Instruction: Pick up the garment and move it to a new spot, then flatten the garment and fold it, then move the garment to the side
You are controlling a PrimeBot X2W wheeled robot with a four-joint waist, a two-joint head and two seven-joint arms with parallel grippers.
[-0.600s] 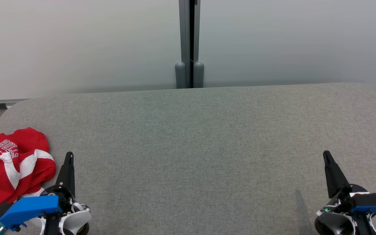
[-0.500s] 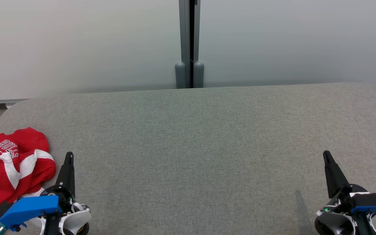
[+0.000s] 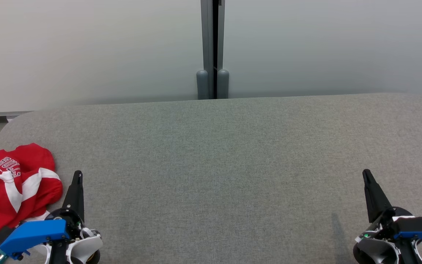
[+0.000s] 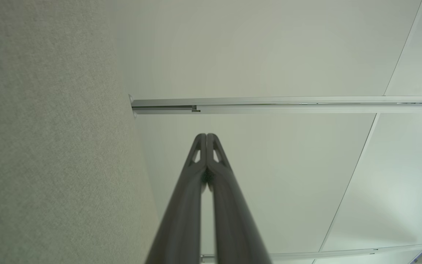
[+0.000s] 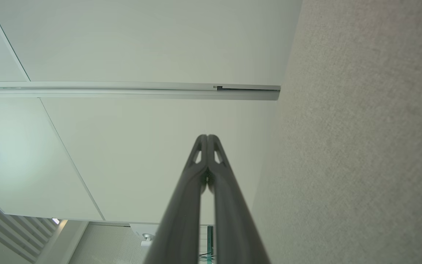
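The garment (image 3: 11, 187), a red jersey with white stripes and lettering, lies crumpled at the near left corner of the grey table (image 3: 218, 154). My left gripper (image 3: 77, 173) is shut and holds nothing; it stands just right of the garment, fingers pointing toward the far wall. In the left wrist view its tips (image 4: 206, 136) press together against the pale wall. At the lower right, far from the garment, my right gripper (image 3: 365, 172) is shut and holds nothing. The right wrist view shows its tips (image 5: 207, 137) touching.
A pale wall with a grey vertical post (image 3: 213, 49) stands behind the table's far edge. The table's rounded left corner (image 3: 11, 123) drops to the floor. Wide bare fabric lies between the two grippers.
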